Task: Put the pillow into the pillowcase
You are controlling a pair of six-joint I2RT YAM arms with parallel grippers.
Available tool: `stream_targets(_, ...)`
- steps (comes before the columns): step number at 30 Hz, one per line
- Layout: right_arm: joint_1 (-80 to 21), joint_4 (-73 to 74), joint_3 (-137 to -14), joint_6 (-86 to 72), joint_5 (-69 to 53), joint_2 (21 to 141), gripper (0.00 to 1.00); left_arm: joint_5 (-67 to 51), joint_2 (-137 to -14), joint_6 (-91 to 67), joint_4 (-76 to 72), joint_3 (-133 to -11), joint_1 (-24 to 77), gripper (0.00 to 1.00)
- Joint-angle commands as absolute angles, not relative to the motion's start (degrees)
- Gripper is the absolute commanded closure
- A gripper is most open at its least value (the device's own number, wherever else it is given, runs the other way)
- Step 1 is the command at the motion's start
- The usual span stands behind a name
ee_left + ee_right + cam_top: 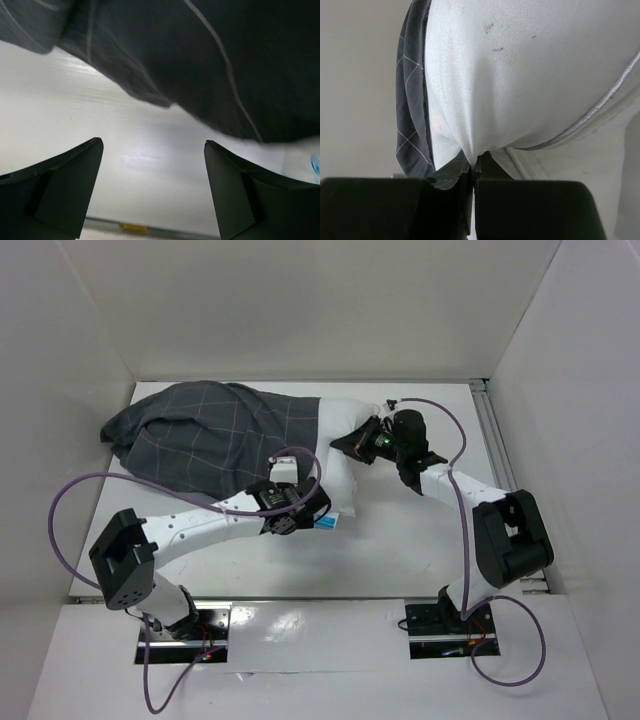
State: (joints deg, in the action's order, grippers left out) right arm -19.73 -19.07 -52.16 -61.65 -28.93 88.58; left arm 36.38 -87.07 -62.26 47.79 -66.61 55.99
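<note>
The white pillow (338,445) lies at the table's back middle, mostly inside the dark grey checked pillowcase (210,435), its right end sticking out. Its blue-and-white tag (326,523) shows at the near edge. My right gripper (358,443) is shut on a pinch of the pillow's white fabric (520,75), with the pillowcase edge (410,115) just left of it. My left gripper (283,520) is open and empty at the pillowcase's near edge; in the left wrist view the pillowcase (200,55) hangs above bare table between the fingers (230,195).
White walls enclose the table on three sides. A metal rail (500,440) runs along the right edge. Purple cables (80,490) loop off both arms. The table's near edge rail (135,229) shows in the left wrist view.
</note>
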Motion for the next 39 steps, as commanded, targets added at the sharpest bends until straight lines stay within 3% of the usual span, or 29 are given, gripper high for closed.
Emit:
stream_targets(1,-19.78,-22.41,-56.25,-61.08,-30.85,88.15,1.0,42.88,-87.89,-66.01,41.77,-63.91,53.18,0.05)
stream_targets(5,-19.78,-21.28,-56.78,-60.56,-30.85,88.15,1.0,40.0,-85.44,-59.71,29.41,-58.37,51.15,0.06)
stream_targets(9,-19.78,-21.27,-57.3,-60.56,-30.85,88.68,1.0,38.68,-87.09,-58.45,27.07,-57.83,48.88,0.06)
stream_targets(13,-19.78,-21.27,-57.3,-60.56,-30.85,89.2,1.0,38.67,-89.55,-59.06,27.07,-57.83,46.85,0.15)
stream_targets(15,-19.78,-19.96,-57.83,-60.56,-31.46,89.21,1.0,38.06,-90.26,-59.06,26.54,-58.53,45.98,0.51)
stream_targets(17,-19.25,-16.64,-58.44,-58.02,-31.99,89.21,0.97,36.31,-90.26,-57.31,26.54,-60.37,45.35,1.0)
stream_targets(18,-19.25,-14.61,-58.45,-56.79,-31.99,89.21,0.85,33.95,-90.26,-56.35,26.54,-60.99,45.35,1.0)
stream_targets(19,-18.55,-12.33,-59.14,-53.47,-31.99,88.51,0.44,32.88,-89.13,-54.77,26.54,-61.52,45.35,1.0)
stream_targets(20,-17.94,-9.52,-59.15,-51.61,-31.99,87.64,0.29,31.83,-88.43,-54.15,26.54,-62.39,45.96,1.0)
stream_targets(23,-16.53,1.73,-57.93,-44.42,-29.9,84.21,0.09,28.75,-84.66,-53.36,26.54,-63.02,47.45,1.0)
stream_targets(28,-16.0,15.28,-55.11,-35.26,-27.42,78.32,0.01,26.63,-82.44,-52.82,28.21,-64.25,48.6,1.0)
stream_targets(34,-16.0,21.1,-51.16,-26.73,-29.95,74.19,0.01,26.1,-81.3,-52.29,29.97,-66.26,49.13,1.0)
stream_targets(37,-17.31,16.9,-50.63,-24.53,-31.11,76.1,0.06,26.1,-81.3,-52.29,30.5,-67.32,49.13,1.0)
stream_targets(39,-17.31,14.51,-52.19,-24.52,-30.59,81.02,0.3,26.1,-81.3,-51.77,30.5,-68.72,49.13,1.0)
